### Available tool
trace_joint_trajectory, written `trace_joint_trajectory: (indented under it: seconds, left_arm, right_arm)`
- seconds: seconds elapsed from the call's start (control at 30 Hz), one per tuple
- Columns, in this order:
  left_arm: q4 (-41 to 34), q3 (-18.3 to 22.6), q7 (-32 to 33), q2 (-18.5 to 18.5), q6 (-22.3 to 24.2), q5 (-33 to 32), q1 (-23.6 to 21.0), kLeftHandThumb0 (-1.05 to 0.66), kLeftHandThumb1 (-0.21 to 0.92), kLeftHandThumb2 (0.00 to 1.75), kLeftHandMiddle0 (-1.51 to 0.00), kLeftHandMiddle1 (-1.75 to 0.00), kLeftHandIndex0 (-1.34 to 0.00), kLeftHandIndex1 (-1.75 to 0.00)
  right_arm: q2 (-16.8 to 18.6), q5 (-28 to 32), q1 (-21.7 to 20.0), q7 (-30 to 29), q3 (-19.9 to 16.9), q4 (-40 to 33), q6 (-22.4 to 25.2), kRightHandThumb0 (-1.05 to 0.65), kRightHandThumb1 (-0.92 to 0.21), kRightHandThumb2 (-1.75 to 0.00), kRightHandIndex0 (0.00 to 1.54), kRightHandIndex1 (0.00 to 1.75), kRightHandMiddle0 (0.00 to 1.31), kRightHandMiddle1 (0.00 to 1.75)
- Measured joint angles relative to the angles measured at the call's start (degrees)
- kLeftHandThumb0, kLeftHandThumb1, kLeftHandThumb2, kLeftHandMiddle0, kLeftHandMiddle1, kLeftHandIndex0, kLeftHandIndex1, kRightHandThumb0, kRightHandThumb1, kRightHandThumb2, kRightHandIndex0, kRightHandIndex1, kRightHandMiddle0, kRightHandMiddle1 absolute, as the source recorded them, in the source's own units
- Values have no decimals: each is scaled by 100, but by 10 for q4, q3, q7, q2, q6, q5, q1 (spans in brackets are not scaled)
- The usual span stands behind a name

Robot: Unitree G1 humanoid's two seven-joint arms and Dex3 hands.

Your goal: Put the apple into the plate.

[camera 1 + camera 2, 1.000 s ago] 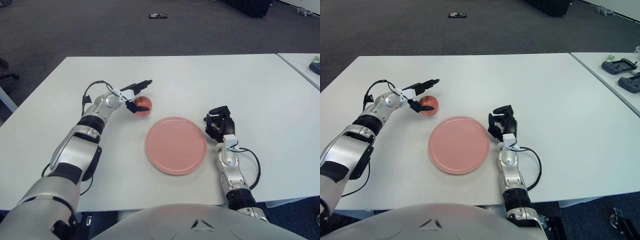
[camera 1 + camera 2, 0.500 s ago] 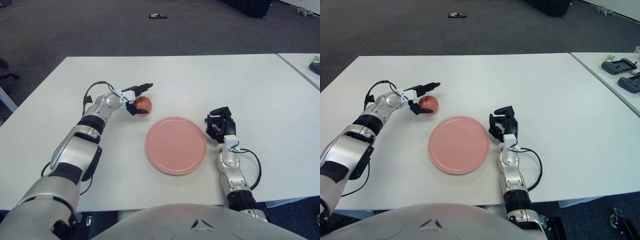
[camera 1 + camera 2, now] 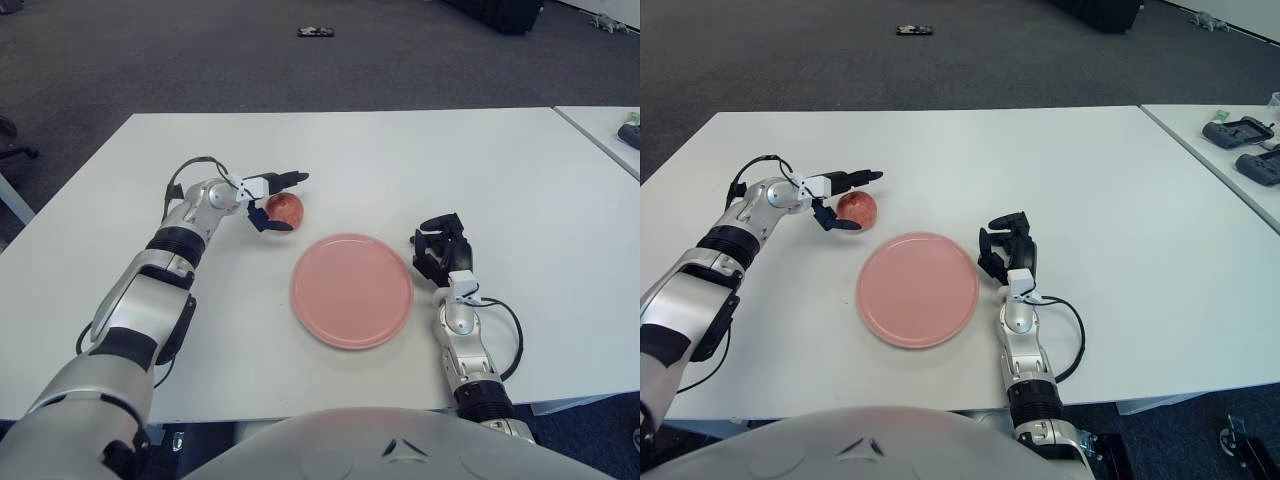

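A: Where is the apple (image 3: pixel 286 207)?

B: On the white surface (image 3: pixel 400 160), just up and to the left of the pink plate (image 3: pixel 352 290), apart from its rim. The left robot hand (image 3: pixel 268 197) is spread around it: 1 dark finger reaches over the top, another curls under the near side.

A: Is that hand gripping it?

B: I cannot tell whether the fingers press on the fruit. The apple's left flank is hidden behind the hand, and any contact is too small to make out. The apple sits on the surface.

A: And the right robot hand (image 3: pixel 1004 248)?

B: Beside the plate's right rim, fingers curled in on themselves and holding nothing. I cannot tell if it touches the surface. A black cable (image 3: pixel 1065 330) loops off its forearm.

A: Anything in the way between apple and plate?

B: Only bare white surface. The plate carries nothing.

A: What else is around?

B: A second white table (image 3: pixel 1230 160) stands at the right, cut off by the edge, with 2 dark devices (image 3: pixel 1240 133) on it whose kind I cannot make out. The floor is dark grey carpet (image 3: pixel 150 60), with a small dark object (image 3: pixel 315 32) lying far back. At the bottom edge the robot's grey torso (image 3: pixel 400 445) fills the view.
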Motion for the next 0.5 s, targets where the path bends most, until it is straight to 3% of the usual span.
trace_joint_trajectory:
  seconds: [0.5]
  left_arm:
    - [-31, 2, 4, 0, 7, -6, 23, -87, 44, 77, 0, 0, 0, 0]
  right_arm:
    - [-1, 2, 1, 5, 0, 2, -10, -37, -74, -79, 53, 123, 30, 175]
